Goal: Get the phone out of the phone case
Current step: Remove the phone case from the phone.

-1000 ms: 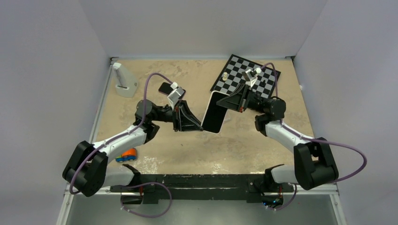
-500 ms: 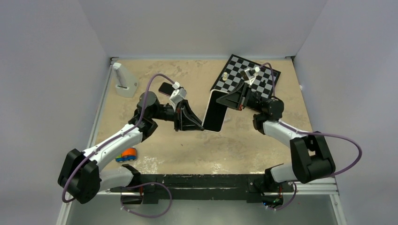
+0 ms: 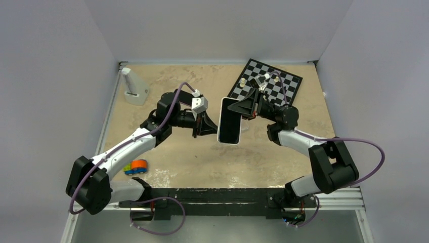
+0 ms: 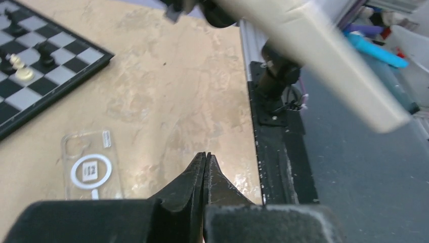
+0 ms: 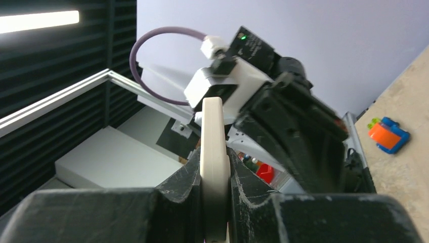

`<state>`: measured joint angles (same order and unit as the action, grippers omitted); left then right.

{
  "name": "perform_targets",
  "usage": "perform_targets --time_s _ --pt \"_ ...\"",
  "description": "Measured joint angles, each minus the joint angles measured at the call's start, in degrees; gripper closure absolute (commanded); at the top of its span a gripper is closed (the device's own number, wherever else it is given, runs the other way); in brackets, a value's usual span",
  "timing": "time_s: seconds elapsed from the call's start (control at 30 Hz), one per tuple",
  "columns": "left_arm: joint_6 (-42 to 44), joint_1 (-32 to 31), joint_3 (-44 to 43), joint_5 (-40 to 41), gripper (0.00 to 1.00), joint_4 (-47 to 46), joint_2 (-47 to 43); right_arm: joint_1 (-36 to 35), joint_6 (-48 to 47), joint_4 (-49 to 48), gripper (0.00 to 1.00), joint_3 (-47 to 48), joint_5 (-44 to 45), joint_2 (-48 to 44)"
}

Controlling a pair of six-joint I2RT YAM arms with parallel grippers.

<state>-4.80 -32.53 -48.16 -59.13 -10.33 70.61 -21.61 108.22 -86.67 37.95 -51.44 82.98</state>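
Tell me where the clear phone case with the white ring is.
The clear plastic phone case lies flat on the tan table, low left in the left wrist view, near the checkered chessboard edge and beside the left arm's shut fingers.

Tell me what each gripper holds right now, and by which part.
The right gripper pinches the white-rimmed phone near its far end, fingers on its front and back faces. The left gripper is shut on nothing.

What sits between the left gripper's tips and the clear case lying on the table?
Nothing. In the left wrist view, only bare tan table separates the shut left gripper from the clear phone case.
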Motion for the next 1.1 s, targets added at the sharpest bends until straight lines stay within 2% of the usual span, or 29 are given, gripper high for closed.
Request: perform_targets --time_s 0.07,0.17,0.23,0.3,0.47,0.57,0.7,0.83,0.9,1.1 --pt "1.0 0.1 0.0 2.2 0.99 1.5 0.7 -0.5 0.4 0.0 1.00 0.2 0.0 -0.1" --pt "0.2 0.2 0.1 4.1 0.69 1.7 0.6 -0.4 -0.8 0.1 1.00 0.3 0.2 -0.9" --pt "-3.4 0.2 0.9 4.5 0.60 -0.3 0.2 -0.2 -3.1 0.8 1.00 0.3 0.8 -2.1" --pt "-10.1 0.2 4.3 4.8 0.43 -6.0 -1.1 0.2 -6.3 2.7 1.00 0.3 1.3 -4.0" --pt "-32.1 0.2 21.9 6.8 0.40 -27.6 -6.3 1.0 -13.7 7.7 1.00 0.3 3.3 -6.9" --pt "-42.2 0.1 25.8 8.2 0.34 -37.6 -6.6 1.0 -14.7 7.9 1.00 0.3 4.3 -5.6" --pt "-50.3 0.1 26.0 11.2 0.36 -49.5 -7.5 1.1 -14.3 7.2 1.00 0.3 4.8 -2.8" --pt "-53.0 0.1 24.9 14.1 0.52 -54.2 -8.1 1.1 -14.0 6.8 1.00 0.3 5.5 -2.2" --pt "-53.3 0.1 24.1 14.9 0.63 -55.0 -7.9 1.1 -13.9 6.1 1.00 0.3 5.6 -2.3" --pt "-54.8 0.1 22.0 14.5 0.78 -58.6 -4.5 1.3 -13.8 6.0 1.00 0.3 5.7 -2.5"
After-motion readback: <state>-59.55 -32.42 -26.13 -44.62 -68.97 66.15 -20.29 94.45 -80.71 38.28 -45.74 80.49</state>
